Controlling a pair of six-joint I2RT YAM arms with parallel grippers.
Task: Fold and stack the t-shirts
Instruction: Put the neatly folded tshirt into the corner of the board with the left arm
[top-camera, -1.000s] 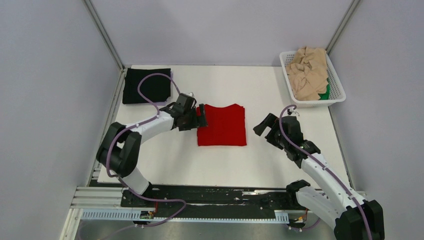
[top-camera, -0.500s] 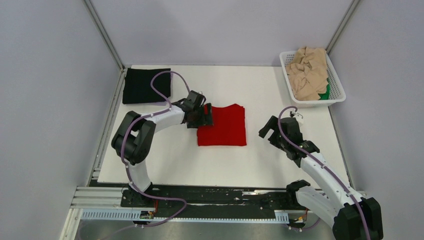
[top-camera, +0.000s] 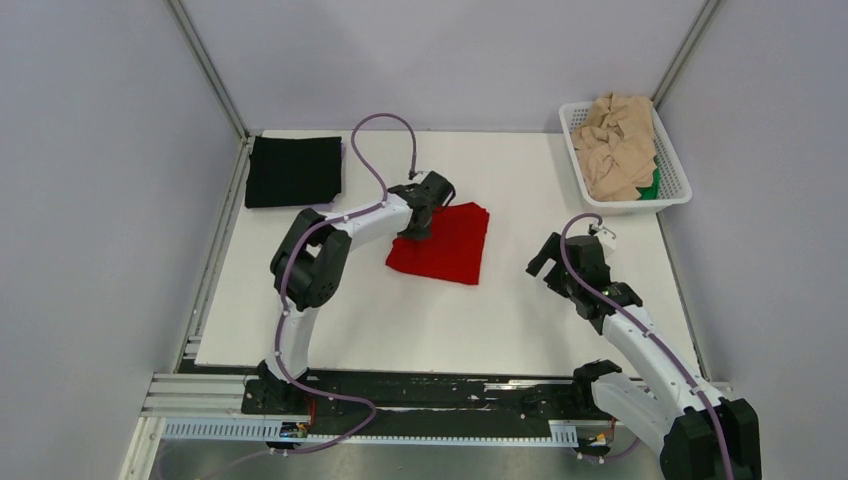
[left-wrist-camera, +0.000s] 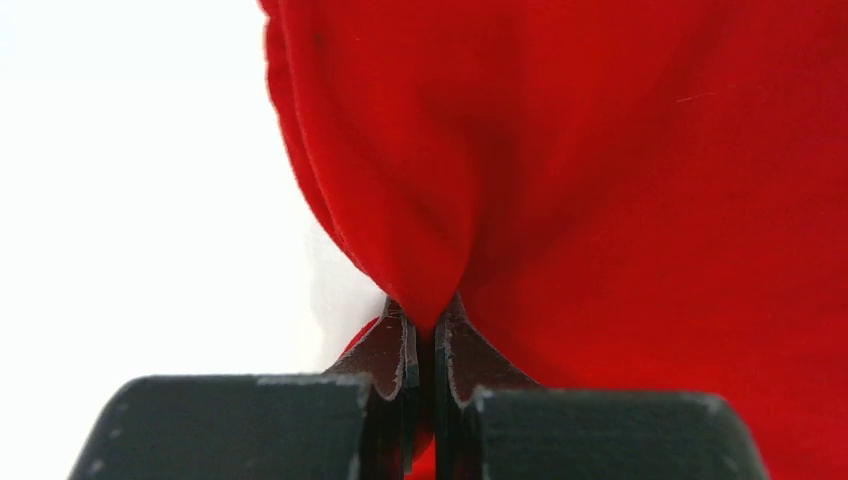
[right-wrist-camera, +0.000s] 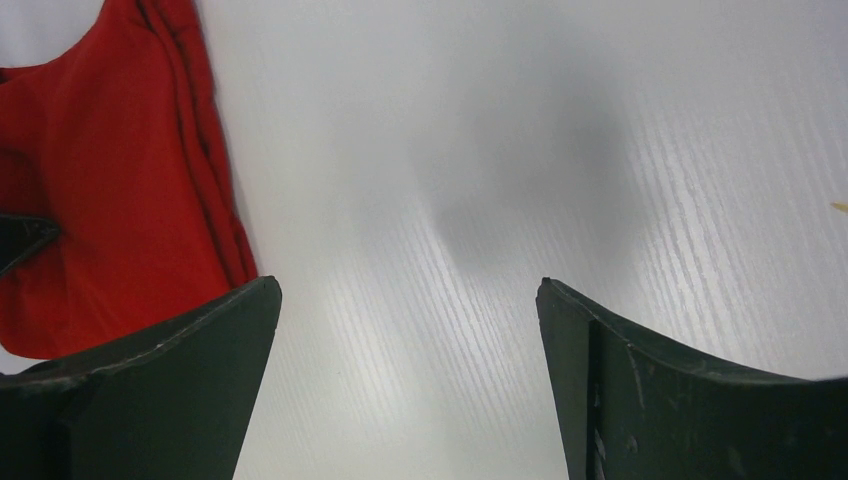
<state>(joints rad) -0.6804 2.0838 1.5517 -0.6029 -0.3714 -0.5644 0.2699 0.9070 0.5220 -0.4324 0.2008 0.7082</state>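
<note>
White table (top-camera: 330, 300) is occupied centrally by folded red t-shirt (top-camera: 445, 248); its left edge is pinched by left gripper (left-wrist-camera: 425, 345), arm stretched forward. Right gripper (right-wrist-camera: 408, 295) is held wide apart nearby, arm bent.

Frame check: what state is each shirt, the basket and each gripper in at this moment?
red t-shirt: folded, lying skewed on the table, one edge pinched.
left gripper: shut on the red t-shirt's edge.
right gripper: open, empty, over bare table.
black t-shirt: folded flat, far left corner.
beige t-shirts: crumpled, heaped in the basket.
green t-shirt: unfolded, mostly buried under beige ones.
white basket: upright, full.
</note>
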